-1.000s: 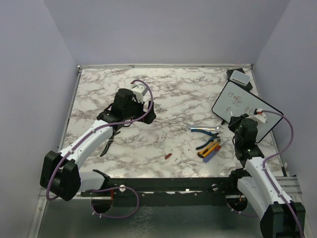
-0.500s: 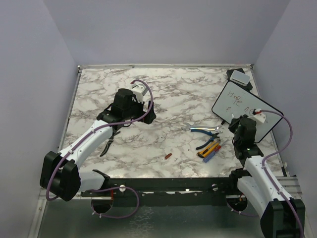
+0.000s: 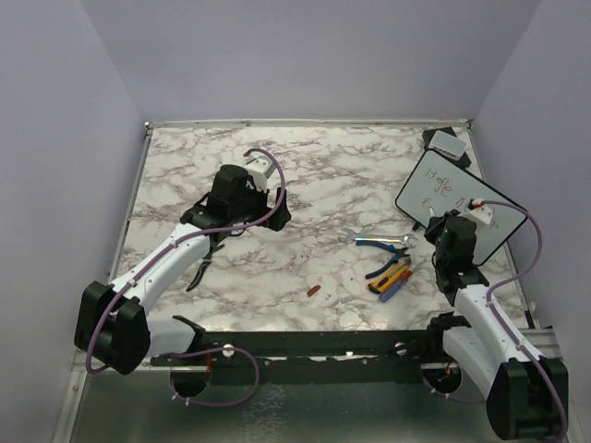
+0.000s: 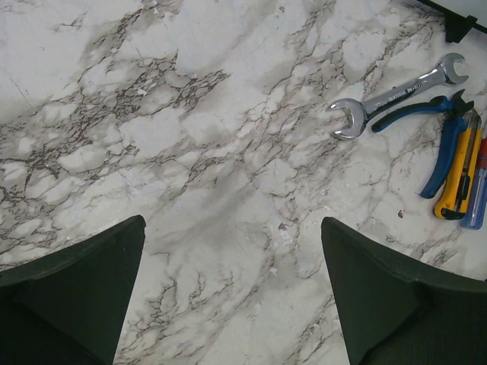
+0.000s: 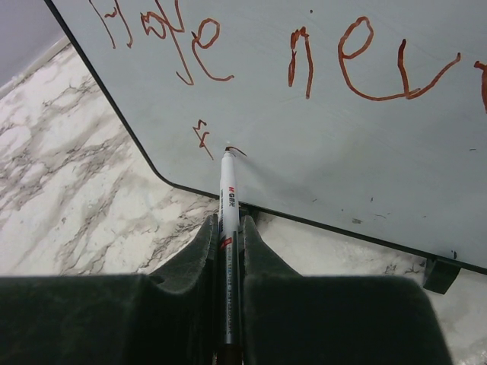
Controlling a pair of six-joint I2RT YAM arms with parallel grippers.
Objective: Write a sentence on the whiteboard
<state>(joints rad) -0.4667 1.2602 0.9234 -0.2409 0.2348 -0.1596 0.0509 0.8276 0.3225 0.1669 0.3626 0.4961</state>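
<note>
Overhead view: at the right side of the frame, mid-height, a small white rectangular whiteboard with thin black frame and rounded corners (image 3: 443,189), set cornerwise on the white, grey-veined marble surface (image 3: 323,175). Lower part hidden behind the right arm. Writing too small to read there.

Right wrist view only: red-brown handwriting in one row across the top of the frame, cut off at the top and right edges, with a small separate mark below it. Right gripper (image 5: 227,228): fingers closed tight on a slim white marker with black lettering (image 5: 227,194), tip touching the board just right of that mark, near the rounded corner. Black foot under the board's edge at lower right. Propped at an angle, not flat.

Left wrist view: left gripper (image 4: 232,251), fingers spread wide over the marble. In the upper right of that frame, a silver open-ended wrench (image 4: 396,96), blue-handled pliers (image 4: 444,148), a yellow utility knife (image 4: 459,175) and a blue-and-red screwdriver (image 4: 475,201) cut off by the frame edge. Same cluster visible overhead at centre right, near the board but apart from it, in far coarser detail.

Overhead only: small grey-white block on black base (image 3: 446,143) at the upper right corner of the surface, just beyond the board. Tiny red item (image 3: 314,291) at lower centre, kind not discernible. Dark handled tool (image 3: 199,268) partly hidden under the left arm.
</note>
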